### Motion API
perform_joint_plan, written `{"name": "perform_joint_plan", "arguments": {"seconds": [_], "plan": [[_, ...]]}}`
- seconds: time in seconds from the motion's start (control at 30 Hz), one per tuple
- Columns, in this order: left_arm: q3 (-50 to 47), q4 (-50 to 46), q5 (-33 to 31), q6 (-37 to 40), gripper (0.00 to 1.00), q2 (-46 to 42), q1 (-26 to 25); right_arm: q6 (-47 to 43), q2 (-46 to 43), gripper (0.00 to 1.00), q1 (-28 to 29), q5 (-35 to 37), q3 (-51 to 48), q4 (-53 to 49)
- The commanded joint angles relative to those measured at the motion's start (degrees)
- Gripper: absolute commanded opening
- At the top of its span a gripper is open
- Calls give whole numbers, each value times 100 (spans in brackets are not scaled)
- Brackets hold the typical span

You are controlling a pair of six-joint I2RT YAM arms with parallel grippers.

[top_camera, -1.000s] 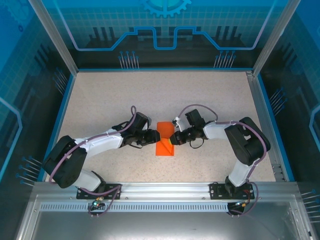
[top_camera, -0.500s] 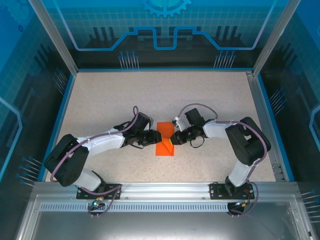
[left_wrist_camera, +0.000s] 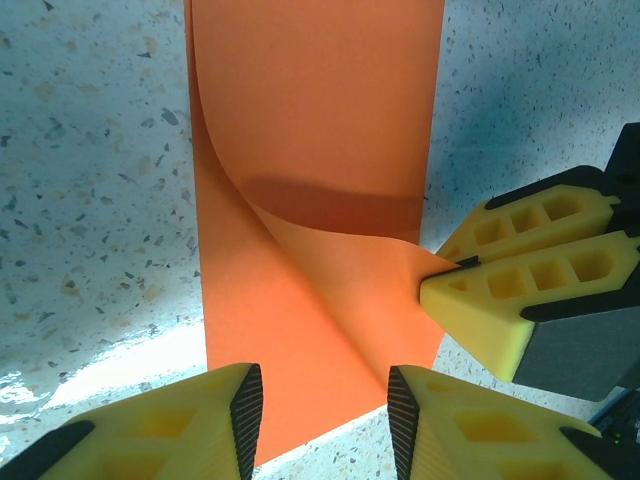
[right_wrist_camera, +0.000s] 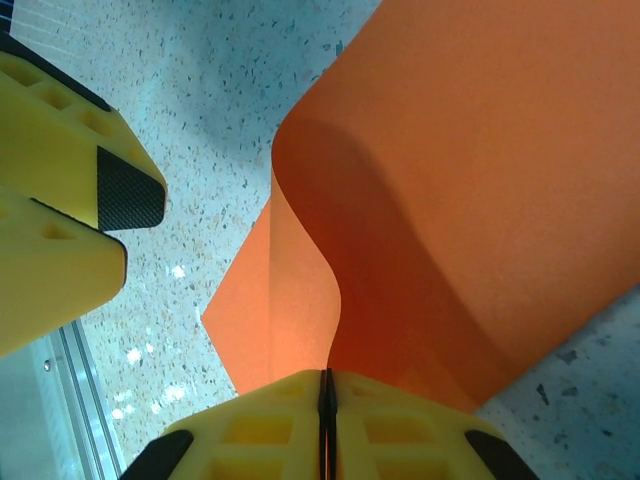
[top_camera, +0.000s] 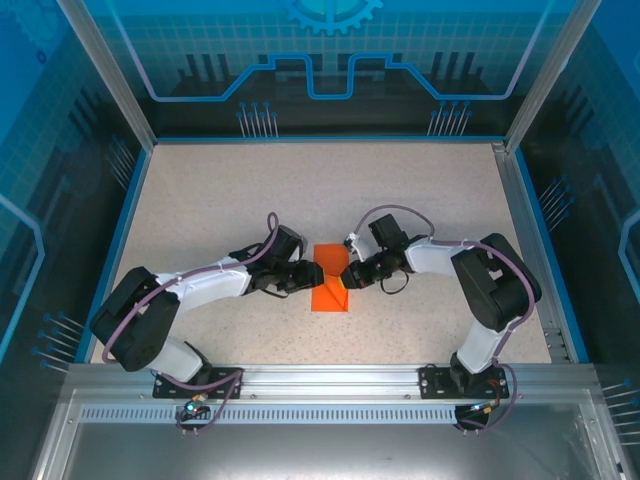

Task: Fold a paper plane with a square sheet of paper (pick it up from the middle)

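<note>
from above, the square sheet of paper (top_camera: 330, 292), partly folded, is seen on the speckled surface (top_camera: 250, 190) between the left hand (top_camera: 311, 279) and the right hand (top_camera: 344, 278); finger positions can hardly be judged there. at the left wrist, the left hand is held spread over the sheet's near edge, nothing gripped. at the right wrist, a lifted, curling corner is pinched by the right hand.

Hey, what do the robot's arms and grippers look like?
The left arm and right arm have white links, bulky black joints and a purplish-grey cable running along them. The left gripper and right gripper have chunky yellow fingers with rectangular cut-outs and black textured pads.
</note>
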Motion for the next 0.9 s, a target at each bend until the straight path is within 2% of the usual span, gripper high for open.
{"name": "perform_joint_plan", "arguments": {"seconds": [0.0,0.87], "plan": [[149,-40,57,9,41,-29,-38,-121,95,11,-71,11,178,-190],[182,-56,24,8,40,5,-33,-252,240,11,-58,103,422,-409]]}}
